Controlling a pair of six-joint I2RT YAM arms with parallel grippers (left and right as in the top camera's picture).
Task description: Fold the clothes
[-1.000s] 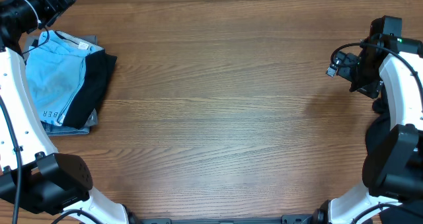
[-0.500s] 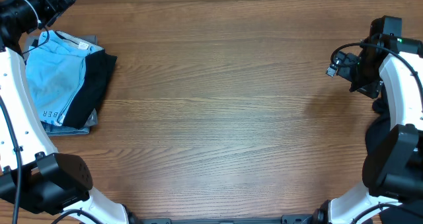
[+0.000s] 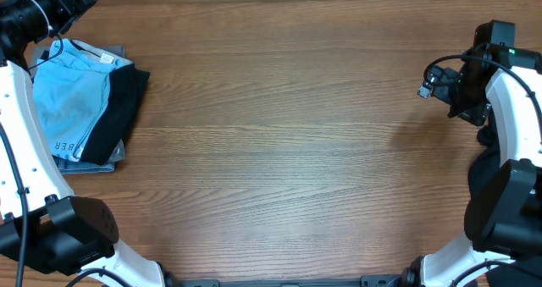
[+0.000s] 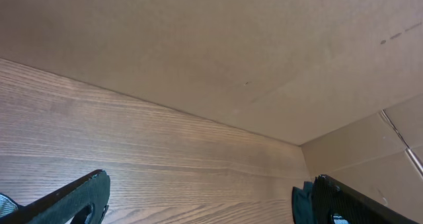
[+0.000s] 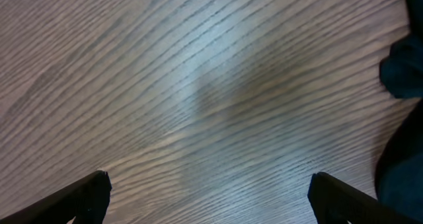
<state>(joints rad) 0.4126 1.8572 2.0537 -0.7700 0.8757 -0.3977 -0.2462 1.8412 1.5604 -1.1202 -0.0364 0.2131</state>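
Overhead: clothes [image 3: 76, 101] edge hidden under left arm [image 3: 17, 143]; left claw [image 4: 208, 191], right claw [image 5: 210, 184] spread (empty)

clothes [image 3: 80, 101]: piled on table [image 3: 296, 151], far-left corner | right arm [image 3: 508, 109]: opposite, right edge

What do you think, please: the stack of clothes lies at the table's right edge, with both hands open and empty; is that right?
Not quite: the stack of clothes lies at the table's left edge, as the overhead view shows. The left hand and right hand are indeed open and empty.
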